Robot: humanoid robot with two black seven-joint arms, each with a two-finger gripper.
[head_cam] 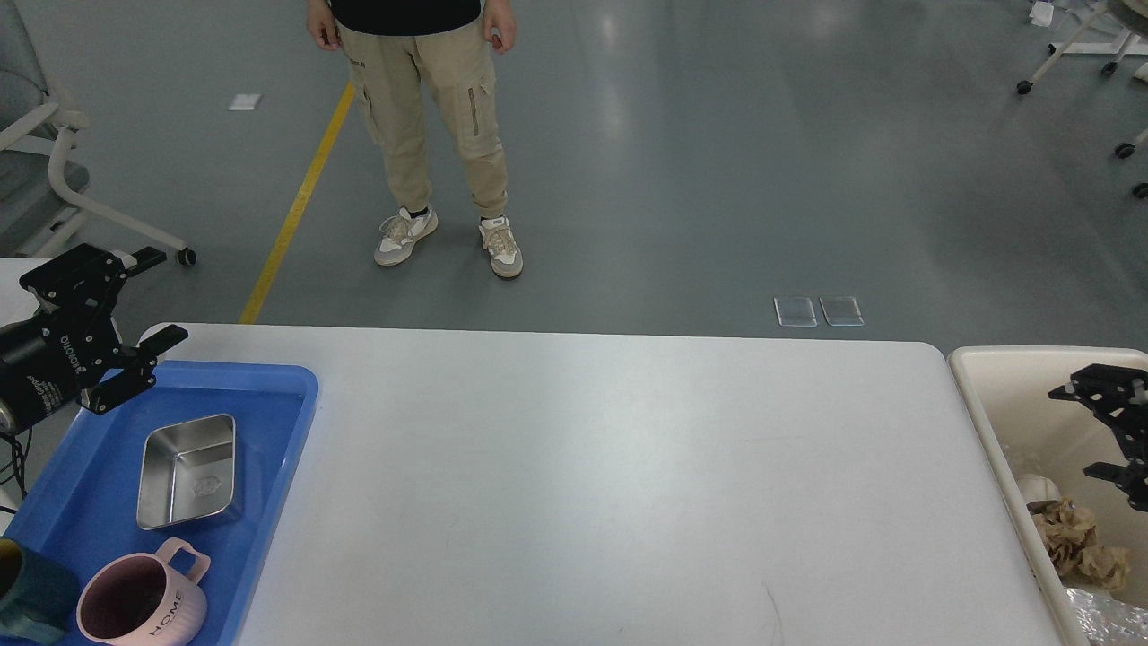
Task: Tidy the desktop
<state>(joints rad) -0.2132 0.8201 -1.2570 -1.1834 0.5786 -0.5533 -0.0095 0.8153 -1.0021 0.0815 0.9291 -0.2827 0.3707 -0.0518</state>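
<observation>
White and smooth, the bench (610, 475) fills the middle of the head view, its wide surface lying between a blue tray (269, 502) on its left end and a cream bin (995, 422) just off its right edge. On the tray sit a steel pan (188, 470), a pink mug (143, 606) marked HOME and, at the corner, a dark teal cup (31, 597). The left gripper (148, 301) hangs over the tray's far left corner, jaws apart and holding nothing. The right gripper (1090, 431) hovers over the bin, jaws likewise spread, above crumpled brown paper (1076, 538) and a scrap of foil (1108, 619). A person (430, 135) in beige trousers stands beyond the bench.
</observation>
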